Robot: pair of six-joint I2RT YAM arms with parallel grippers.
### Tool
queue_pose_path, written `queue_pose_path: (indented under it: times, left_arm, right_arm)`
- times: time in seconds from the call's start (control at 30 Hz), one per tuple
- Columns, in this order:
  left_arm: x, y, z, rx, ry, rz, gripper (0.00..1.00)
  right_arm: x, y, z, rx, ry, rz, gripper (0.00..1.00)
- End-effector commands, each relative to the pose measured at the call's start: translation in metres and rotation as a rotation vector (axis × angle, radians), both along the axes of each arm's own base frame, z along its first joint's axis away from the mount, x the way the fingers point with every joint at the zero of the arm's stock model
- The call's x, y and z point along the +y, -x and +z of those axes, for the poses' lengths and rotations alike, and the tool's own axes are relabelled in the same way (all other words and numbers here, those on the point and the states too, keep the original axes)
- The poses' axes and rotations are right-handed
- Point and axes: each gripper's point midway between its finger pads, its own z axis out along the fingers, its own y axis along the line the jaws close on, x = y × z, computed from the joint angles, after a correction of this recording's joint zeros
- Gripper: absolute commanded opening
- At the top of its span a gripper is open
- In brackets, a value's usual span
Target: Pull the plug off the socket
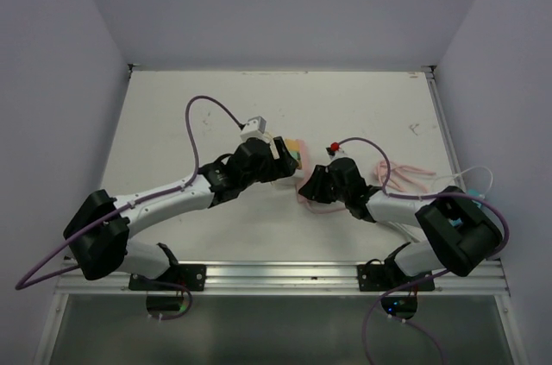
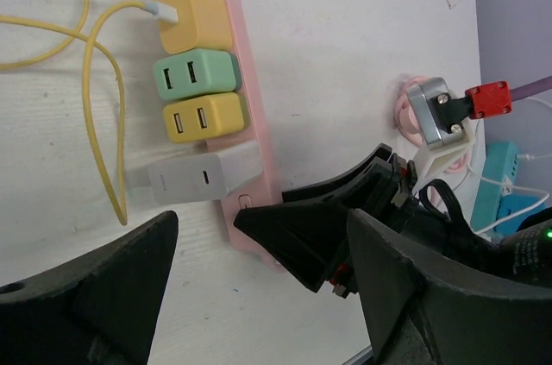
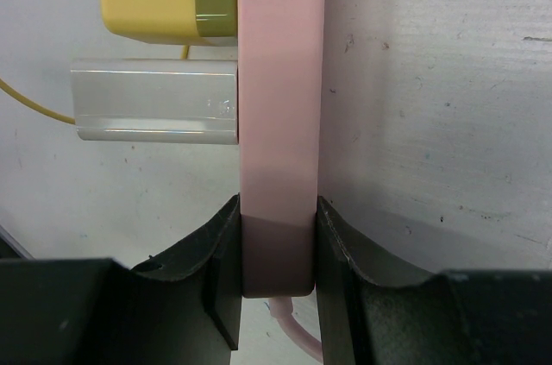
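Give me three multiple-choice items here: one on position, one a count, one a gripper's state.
1. Which adapter sits nearest the gripped end of the pink power strip? A green B white C orange
2. How many adapters are plugged in? A four B two C six
3. The right gripper is: A open B holding a cable C shut on the strip
1 B: the white adapter is last by the clamped end. 2 A: orange adapter, green adapter, yellow adapter, white. 3 C: it clamps the strip's end.

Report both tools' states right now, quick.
Left tool: open, holding nothing, near the white charger.
Right tool: closed on the pink power strip.
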Motion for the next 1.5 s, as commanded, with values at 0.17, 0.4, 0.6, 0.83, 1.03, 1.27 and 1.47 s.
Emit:
queue_pose_path:
  times: [0.17,0.4,0.6,0.83,1.03,1.27,1.47]
  left_arm:
    - [-0.019,0.000,-0.022,0.043,-0.013,-0.049,0.83]
    - [-0.012,-0.009,-0.041,0.085,0.018,-0.036,0.83]
    - [-0.010,-0.018,-0.052,0.100,0.032,-0.041,0.83]
    - [-0.012,-0.020,-0.067,0.130,0.050,-0.061,0.84]
    - [-0.009,-0.025,-0.075,0.144,0.080,-0.078,0.84]
    - [-0.017,-0.027,-0.075,0.145,0.116,-0.116,0.84]
    - [-0.020,-0.027,-0.081,0.161,0.122,-0.121,0.83]
  right_arm:
    - [0.000,0.003,-0.005,0.022,0.012,0.019,0.00]
    - [-0.003,0.009,-0.007,0.032,0.000,0.012,0.00]
    - [-0.009,0.014,-0.019,0.069,-0.014,-0.009,0.00]
    - [-0.008,0.011,-0.018,0.076,-0.032,0.009,0.00]
    - [-0.006,0.013,-0.023,0.091,-0.042,0.019,0.00]
    - [-0.004,0.014,-0.026,0.099,-0.053,0.024,0.00]
    - [-0.004,0.015,-0.029,0.105,-0.046,0.026,0.00]
